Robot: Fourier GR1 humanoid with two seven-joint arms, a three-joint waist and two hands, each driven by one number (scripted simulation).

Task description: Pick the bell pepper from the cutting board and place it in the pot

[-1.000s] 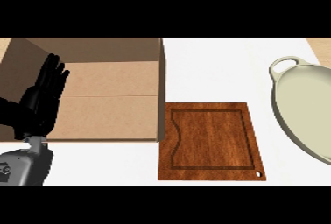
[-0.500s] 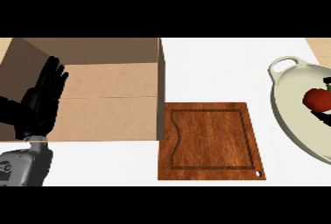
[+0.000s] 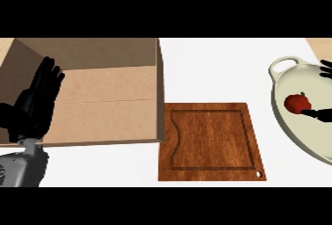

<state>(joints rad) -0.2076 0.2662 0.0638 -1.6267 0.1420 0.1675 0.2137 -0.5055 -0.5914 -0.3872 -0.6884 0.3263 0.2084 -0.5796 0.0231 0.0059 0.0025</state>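
Starting at the left, your left hand (image 3: pixel 34 107) stands open near the edge, fingers straight and up, in front of the cardboard box (image 3: pixel 97 88). It is resting, and you can leave it there, since nothing in this step needs it. Just right of the box the cutting board (image 3: pixel 211 140) lies flat on the white counter (image 3: pixel 214 66), with nothing on it.

Further right, cut by the view's edge, is the cream pot (image 3: pixel 295 132), its loop handle on the far side. The bell pepper (image 3: pixel 297 102), red with a green stem, shows inside the pot's rim against the pale interior. From this steep angle I cannot tell whether it sits on the bottom or hangs a little above it.

Your right hand (image 3: pixel 320 115) shows only as two dark parts at the right edge, one beyond the pepper and one just beside its near side. They are well apart from each other, so the hand reads as spread wide, not pinching the pepper.

Judging by that, the placing looks all but done, and the step in hand is the withdrawal. Hold the hand spread and lift straight up before you move sideways, so nothing catches the pepper or the pot's rim. The pepper is round and may roll on the curved bottom, so avoid brushing it. Check that it lies settled within the pot before you call it finished.
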